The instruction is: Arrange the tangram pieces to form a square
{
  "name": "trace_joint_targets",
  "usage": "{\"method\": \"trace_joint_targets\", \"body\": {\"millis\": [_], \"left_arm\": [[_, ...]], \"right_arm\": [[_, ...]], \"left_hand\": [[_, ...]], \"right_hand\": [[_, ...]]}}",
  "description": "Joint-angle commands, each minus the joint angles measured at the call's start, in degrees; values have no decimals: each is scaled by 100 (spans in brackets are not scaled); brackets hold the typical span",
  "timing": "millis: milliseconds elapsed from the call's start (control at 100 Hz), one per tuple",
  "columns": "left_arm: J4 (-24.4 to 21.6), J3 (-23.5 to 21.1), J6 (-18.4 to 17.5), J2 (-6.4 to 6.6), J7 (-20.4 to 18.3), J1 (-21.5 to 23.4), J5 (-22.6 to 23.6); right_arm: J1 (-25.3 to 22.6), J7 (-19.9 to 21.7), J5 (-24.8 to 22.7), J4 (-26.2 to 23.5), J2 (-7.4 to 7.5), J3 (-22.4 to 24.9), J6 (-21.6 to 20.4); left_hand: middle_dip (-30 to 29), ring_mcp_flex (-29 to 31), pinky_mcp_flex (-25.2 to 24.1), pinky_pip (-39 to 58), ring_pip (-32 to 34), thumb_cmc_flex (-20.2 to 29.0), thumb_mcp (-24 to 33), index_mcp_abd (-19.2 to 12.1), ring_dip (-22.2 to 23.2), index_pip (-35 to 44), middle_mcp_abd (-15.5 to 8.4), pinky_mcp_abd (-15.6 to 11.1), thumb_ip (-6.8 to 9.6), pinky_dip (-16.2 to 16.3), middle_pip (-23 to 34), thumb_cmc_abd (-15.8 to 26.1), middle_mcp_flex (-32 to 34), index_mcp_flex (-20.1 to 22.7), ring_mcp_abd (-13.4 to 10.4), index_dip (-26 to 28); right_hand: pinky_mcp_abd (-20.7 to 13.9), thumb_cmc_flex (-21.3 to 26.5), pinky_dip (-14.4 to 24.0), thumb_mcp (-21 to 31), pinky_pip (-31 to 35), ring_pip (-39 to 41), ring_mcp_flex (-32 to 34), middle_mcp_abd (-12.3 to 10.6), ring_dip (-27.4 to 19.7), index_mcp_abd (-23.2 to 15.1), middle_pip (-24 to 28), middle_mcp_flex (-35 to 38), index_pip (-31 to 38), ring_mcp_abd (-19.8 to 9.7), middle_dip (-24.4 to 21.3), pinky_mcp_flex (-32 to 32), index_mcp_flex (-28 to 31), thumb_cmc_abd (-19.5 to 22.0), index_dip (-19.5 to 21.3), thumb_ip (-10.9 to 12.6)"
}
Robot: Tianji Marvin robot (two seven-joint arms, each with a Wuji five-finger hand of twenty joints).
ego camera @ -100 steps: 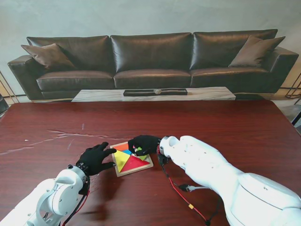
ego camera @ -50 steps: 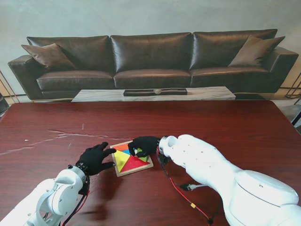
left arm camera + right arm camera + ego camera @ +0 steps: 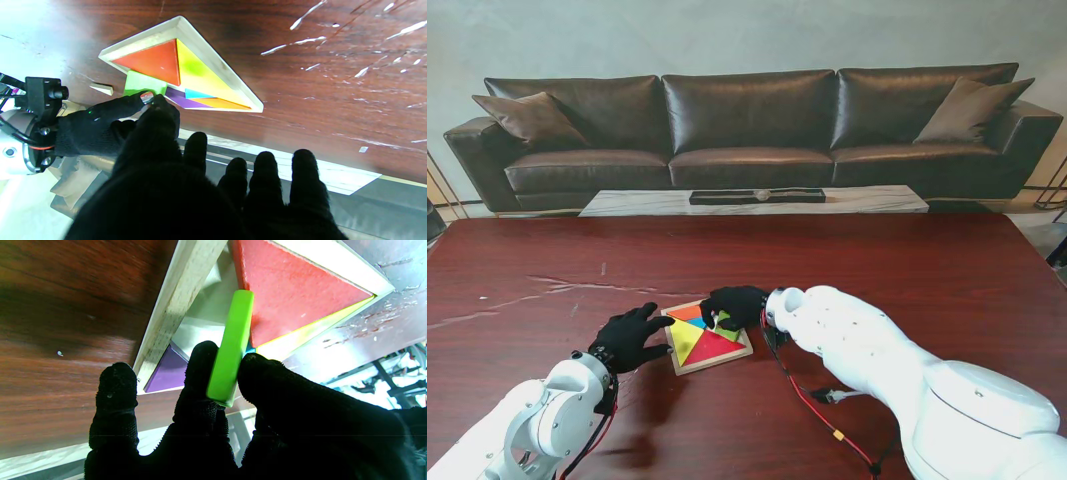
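A: where's the green piece at?
B: right hand has it pinched on edge between thumb and finger, tilted over the wooden tray, right beside the red triangle.
A: and the left hand?
B: holding nothing, fingers spread above the surface next to the tray.

Looking down from the stand over the dark table, taking in both arms and the sofa beyond — the widest view. Peering along the left hand's fingers from nearby, upside down. Sitting closest of all behind the right hand, also inverted. Sharing across all three the wooden tray — whole, whole, a large part.
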Motion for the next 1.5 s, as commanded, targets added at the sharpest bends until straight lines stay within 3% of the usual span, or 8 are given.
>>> {"method": "trace_joint_targets", "body": {"millis": [0, 250, 390, 890, 1190, 1260, 1280, 1490], "left_arm": [[-1, 8, -4, -11, 11, 4, -22], [4, 8, -4, -12, 20, 4, -31], [5, 10, 0, -10, 6, 1, -33], [23, 44, -10, -11, -1, -28, -65], [24, 52, -14, -10, -1, -32, -63], [23, 51, -14, -11, 1, -31, -64], [22, 51, -13, -11, 1, -31, -63], [26, 60, -14, -10, -1, -39, -60]], "right_arm": [[0, -39, -78, -7, -35, -46, -16], [13, -231, -270, -75, 4, -136, 23], [12, -279, -339, -140, 42, -157, 72], [-29, -379, -726, -672, 416, -179, 455], [-44, -381, -805, -811, 530, -142, 478], [-34, -419, -906, -881, 583, -165, 526], [-32, -443, -944, -902, 599, -174, 547], [-48, -693, -1276, -1104, 741, -218, 804]], "left_hand": [[0, -131, -71, -53, -181, 236, -63, -56, -5, -16, -136, 2, 228, 77, -104, 247, -108, 82, -88, 62], [0, -132, -73, -69, -190, 239, -61, -54, -6, -21, -138, 2, 229, 80, -111, 251, -111, 79, -87, 61], [0, -136, -77, -78, -195, 237, -63, -57, -6, -23, -138, 1, 228, 82, -112, 249, -112, 76, -86, 61], [1, -134, -73, -96, -203, 236, -62, -57, -6, -32, -138, 12, 229, 92, -119, 246, -113, 71, -86, 61], [1, -131, -74, -105, -205, 231, -63, -55, -4, -37, -140, 8, 229, 97, -116, 247, -111, 61, -87, 60], [1, -128, -76, -108, -204, 231, -62, -55, -3, -36, -137, 11, 229, 97, -116, 248, -111, 64, -90, 60], [1, -132, -76, -109, -206, 230, -63, -58, -4, -38, -133, 12, 229, 97, -115, 246, -111, 62, -90, 60], [-2, -138, -84, -120, -214, 222, -65, -59, -6, -47, -137, 29, 229, 98, -122, 247, -119, 48, -99, 58]], "right_hand": [[-7, 178, 170, 290, -14, -275, -90, -76, 0, -256, 11, -166, -35, -47, -180, -100, -9, -87, -46, 170], [-299, 67, 15, 371, -229, -799, -536, -247, 171, -268, -201, -302, -265, 342, -691, -714, -1, -304, -135, 95], [-337, -198, -92, 460, -343, -1241, -742, -207, 69, -296, -485, -336, -290, 508, -1036, -1055, -41, -233, -225, 134], [-548, -644, -591, 538, -795, -2100, -1814, -133, -7, -35, -1106, -714, -637, 481, -1666, -2022, -344, -315, -543, 124], [-677, -740, -814, 688, -907, -2509, -2223, -154, -226, 307, -1422, -1030, -989, 486, -2088, -2178, -599, -159, -569, 431], [-791, -900, -987, 767, -890, -2482, -2543, -89, -257, 423, -1491, -1212, -1257, 464, -2404, -2314, -828, -28, -81, 1005], [-812, -928, -1005, 779, -893, -2481, -2610, -66, -259, 455, -1572, -1211, -1302, 465, -2476, -2338, -906, -26, 16, 1069], [-926, -1198, -1359, 788, -1282, -2463, -3219, 88, -279, 517, -2323, -1183, -1516, 425, -3122, -2496, -1630, -163, 201, 1058]]}}
